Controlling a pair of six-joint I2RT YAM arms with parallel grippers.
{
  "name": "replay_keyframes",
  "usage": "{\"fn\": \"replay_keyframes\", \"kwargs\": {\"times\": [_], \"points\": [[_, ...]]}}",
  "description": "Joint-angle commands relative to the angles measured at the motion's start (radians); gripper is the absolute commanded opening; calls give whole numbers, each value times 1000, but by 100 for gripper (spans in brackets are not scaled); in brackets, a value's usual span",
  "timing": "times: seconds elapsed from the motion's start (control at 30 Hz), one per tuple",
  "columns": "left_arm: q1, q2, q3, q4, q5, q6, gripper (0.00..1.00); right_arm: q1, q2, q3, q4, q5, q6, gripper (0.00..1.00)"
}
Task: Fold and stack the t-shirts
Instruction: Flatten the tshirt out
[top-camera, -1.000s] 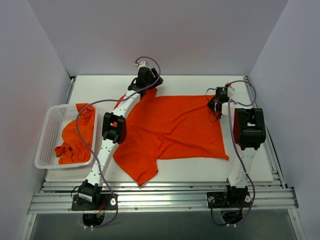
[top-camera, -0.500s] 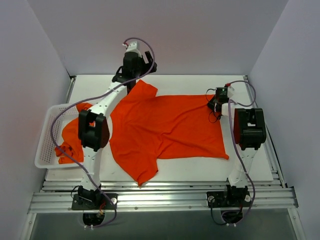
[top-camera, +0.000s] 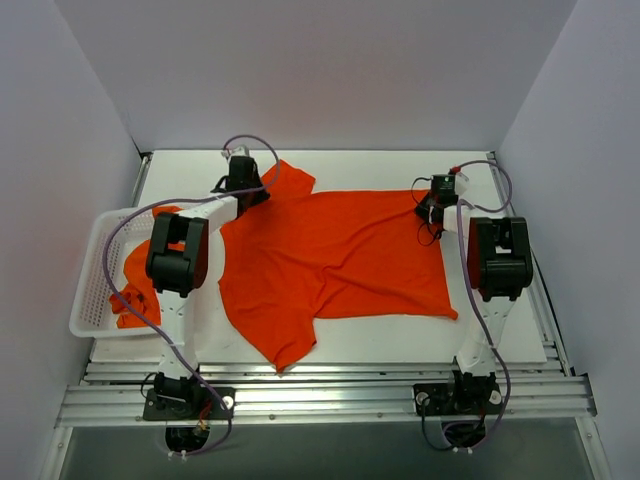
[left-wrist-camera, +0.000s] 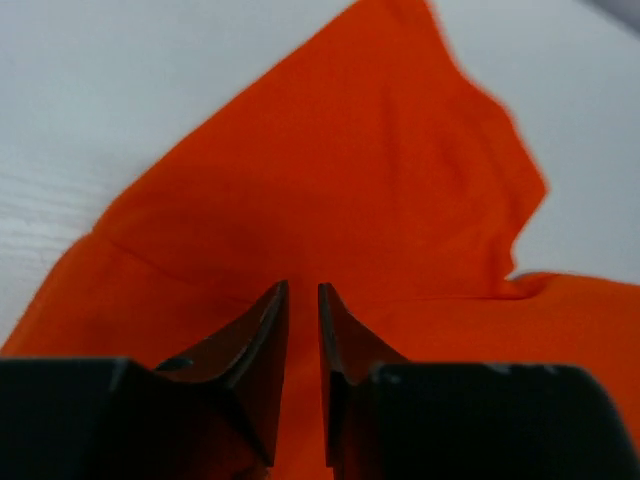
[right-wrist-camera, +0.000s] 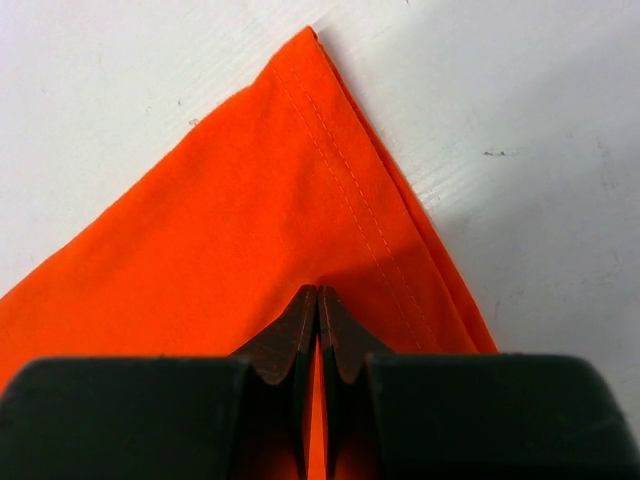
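One orange-red t-shirt (top-camera: 340, 260) lies spread flat on the white table (top-camera: 400, 345), roughly ctr, shoulders toward the L side and bottom hem toward the R. Its far sleeve (top-camera: 288, 178) points at the back edge. Its near sleeve (top-camera: 285, 345) points at the front edge, a bit rumpled. Shallow wrinkles cross the body.

A second t-shirt (top-camera: 133, 272) sits crumpled in the white perforated basket (top-camera: 85, 290) at the table's L edge, just beside the spread one and partly hidden by the L arm (top-camera: 178, 255).

R gripper (top-camera: 430, 207) is at the far R hem corner (right-wrist-camera: 310, 60) of the t-shirt. In the R wrist view its fingers (right-wrist-camera: 295, 330) are pressed together w/ a thin line of orange btwn them, pinching cloth just inside that corner. A double stitch line runs along the hem. The corner tip lies on the table.

L gripper (top-camera: 255, 195) is low over the shoulder area by the far sleeve. In the L wrist view its fingers (left-wrist-camera: 262, 350) stand a narrow slit apart, orange showing through the gap. Can't tell whether any cloth is caught or whether the tips touch it. The sleeve ahead is blurred.

R arm (top-camera: 497, 260) runs along the table's R side. A purple cable (top-camera: 250, 140) loops over the L wrist. A metal rail (top-camera: 330, 400) at the near edge carries both bases.
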Motion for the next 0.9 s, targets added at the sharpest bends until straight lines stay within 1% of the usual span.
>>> {"fn": "replay_keyframes", "kwargs": {"times": [0.0,0.1,0.3,0.4,0.43,0.47,0.6,0.77,0.8,0.87], "points": [[-3,38,49,-42,58,-45,24,-27,16,66,-44,28,-14,0],[-2,87,102,-81,64,-55,20,-47,46,107,-64,19,-9,0],[12,176,200,-131,65,-62,20,-62,129,183,-79,-2,11,0],[24,242,308,-191,69,-58,22,-64,180,242,-93,-2,15,0],[29,283,378,-211,78,-58,22,-65,193,279,-105,-2,20,0],[30,306,418,-258,83,-59,23,-68,219,296,-107,-40,22,0],[44,409,590,-347,92,-62,24,-70,275,361,-107,-55,37,0],[66,520,748,-398,130,-64,26,-70,365,476,-148,-67,46,0],[69,540,821,-421,146,-62,26,-70,373,499,-152,-67,48,0],[78,609,918,-447,169,-59,28,-70,387,509,-149,-73,57,0]]}}
